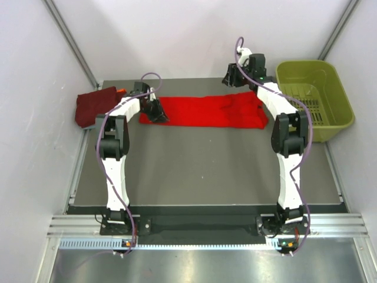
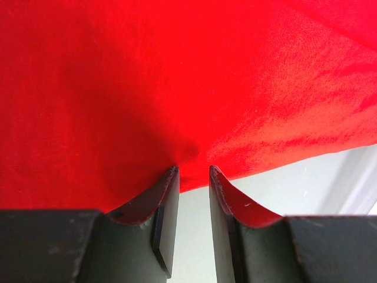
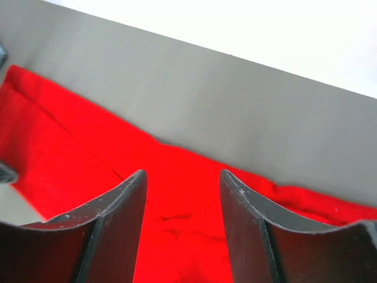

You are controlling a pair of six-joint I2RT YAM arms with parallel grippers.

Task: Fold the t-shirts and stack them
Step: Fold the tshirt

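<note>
Left hand (image 2: 193, 170) part open at red t-shirt (image 1: 206, 111) edge, right hand (image 3: 182, 173) released, poised above it

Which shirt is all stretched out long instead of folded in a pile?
The bright red t-shirt, stretched long across the back of the table. The dark maroon shirt at the left is folded into a small pile.

A lab test cell: white panel walls (image 1: 194, 35), aluminium rail (image 1: 206, 224), grey tabletop (image 1: 200, 171).
</note>
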